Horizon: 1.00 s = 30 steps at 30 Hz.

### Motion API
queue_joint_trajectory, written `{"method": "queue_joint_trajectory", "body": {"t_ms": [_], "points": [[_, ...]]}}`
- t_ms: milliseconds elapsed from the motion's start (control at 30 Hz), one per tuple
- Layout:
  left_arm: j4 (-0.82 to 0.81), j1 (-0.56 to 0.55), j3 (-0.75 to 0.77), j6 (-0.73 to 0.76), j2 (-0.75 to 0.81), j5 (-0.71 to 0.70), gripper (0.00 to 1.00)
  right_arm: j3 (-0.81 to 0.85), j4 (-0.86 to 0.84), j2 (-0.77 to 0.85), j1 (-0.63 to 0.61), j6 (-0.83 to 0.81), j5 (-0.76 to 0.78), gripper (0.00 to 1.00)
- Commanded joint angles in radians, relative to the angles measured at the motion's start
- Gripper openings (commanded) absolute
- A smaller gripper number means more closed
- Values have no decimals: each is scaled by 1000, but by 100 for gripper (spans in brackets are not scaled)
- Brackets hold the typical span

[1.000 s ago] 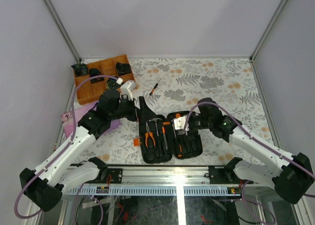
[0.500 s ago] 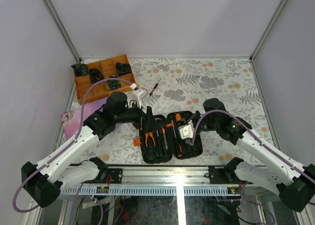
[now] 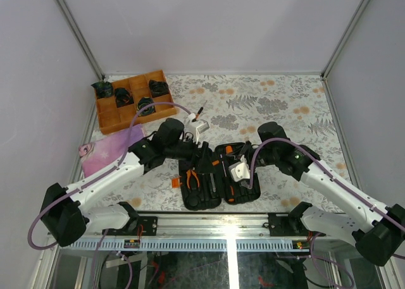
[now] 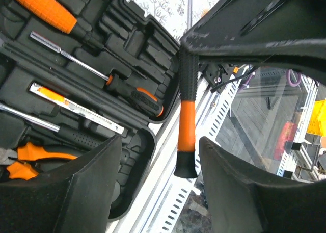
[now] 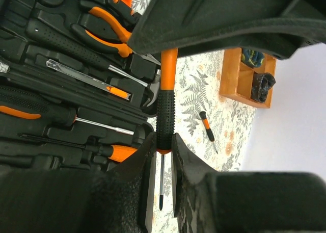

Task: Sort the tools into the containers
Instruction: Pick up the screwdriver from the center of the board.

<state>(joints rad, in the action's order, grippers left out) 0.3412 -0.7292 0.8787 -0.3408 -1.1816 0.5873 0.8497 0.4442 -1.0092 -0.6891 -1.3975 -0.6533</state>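
Observation:
My right gripper (image 5: 163, 141) is shut on the black knurled grip of an orange-and-black screwdriver (image 5: 165, 110), held above the open black tool case (image 5: 51, 54). Its shaft pokes out past the fingers. My left gripper (image 4: 160, 156) is open, with its fingers on either side of the butt of that same screwdriver (image 4: 186, 115) and a gap on each side. In the case (image 3: 247, 188) lie orange-handled pliers (image 3: 193, 178), several screwdrivers (image 4: 46, 8) and a steel blade (image 4: 76, 108). A thin short driver (image 3: 199, 114) lies loose on the table behind the case.
The wooden divided tray (image 3: 130, 99) with black items stands at the back left. A pink cloth (image 3: 104, 153) lies by the left arm. The metal rail (image 3: 228, 226) of the table's near edge runs just in front of the case.
My left arm has swung right over the case to the screwdriver that the right gripper holds, and its jaws have narrowed around the handle's end. The right gripper has stayed shut.

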Motion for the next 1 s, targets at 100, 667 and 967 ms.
{"method": "queue_joint_trajectory", "body": {"t_ms": [100,667,967], "points": [[-93,-18,61,-1,-23,8,52,57,41,-20,-6,-65,-66,0],[-72,-43,74,-5,-34,-29,0,66,54,1,-6,-56,-70,34],[-89,-43,41,-33,30,-236,1,-44,-219,181,-6,320,-37,68]]}}
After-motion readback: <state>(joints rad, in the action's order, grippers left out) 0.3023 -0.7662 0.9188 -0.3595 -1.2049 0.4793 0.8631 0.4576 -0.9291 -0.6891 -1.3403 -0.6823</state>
